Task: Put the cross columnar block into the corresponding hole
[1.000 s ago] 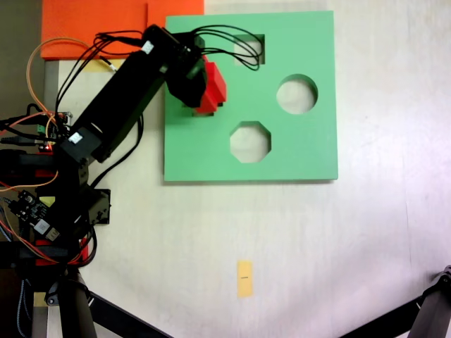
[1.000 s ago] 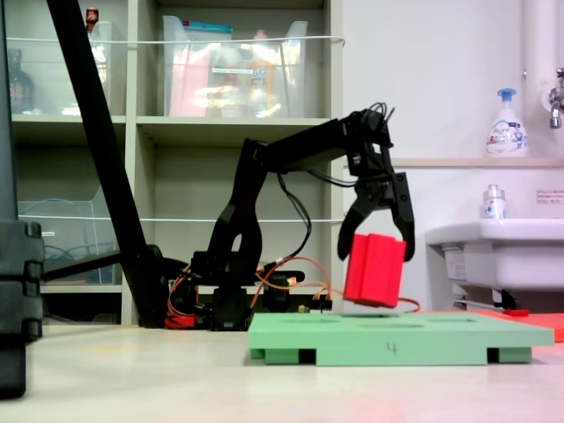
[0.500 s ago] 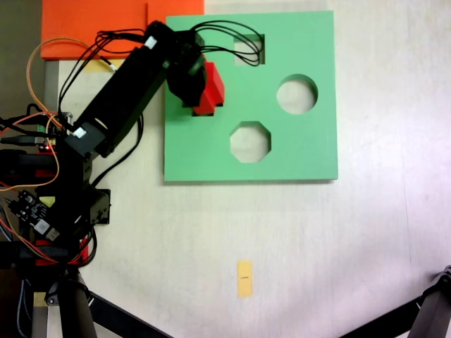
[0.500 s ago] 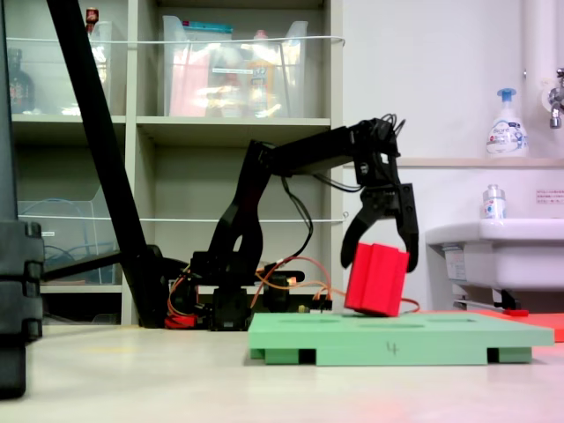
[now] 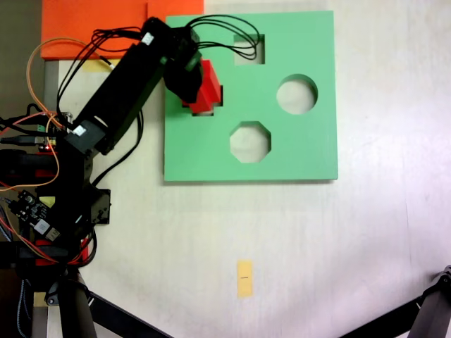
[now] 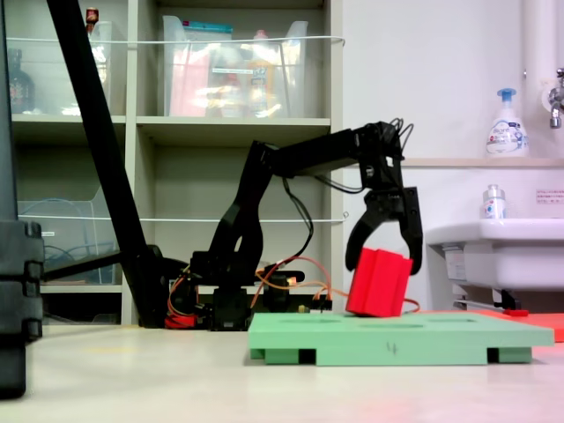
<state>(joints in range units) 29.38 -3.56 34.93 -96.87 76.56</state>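
Gripper (image 6: 385,264) was clamped on the cross columnar block (image 6: 379,282), jaws straddling its upper part, in the side-on fixed view; I could not see the fingertips from above, where the wrist covered them. I held the block tilted, its lower edge touching or just above the green foam board (image 6: 397,337) — I could not tell which.

From largest to smallest, I had the pale tabletop (image 5: 317,246), then the board (image 5: 296,141), a thick, matte square slab with notches along its near edge. It carried a round cutout (image 5: 297,94), an octagonal cutout (image 5: 249,142) and a square cutout (image 5: 248,49) partly crossed by the arm's cables. The block (image 5: 209,90) was bright red foam, ribbed along its sides, sitting near the board's left edge in the top-down fixed view. The corresponding hole lay under the block and wrist, so I could see only parts of its outline.

My judgement was that the insertion was under way but not seated. To do it well I needed to bring the block upright, turn it until its ribs matched the plus arms, then press straight down slowly. Foam on foam grips, so a tilted push would likely jam a corner or shift the board.
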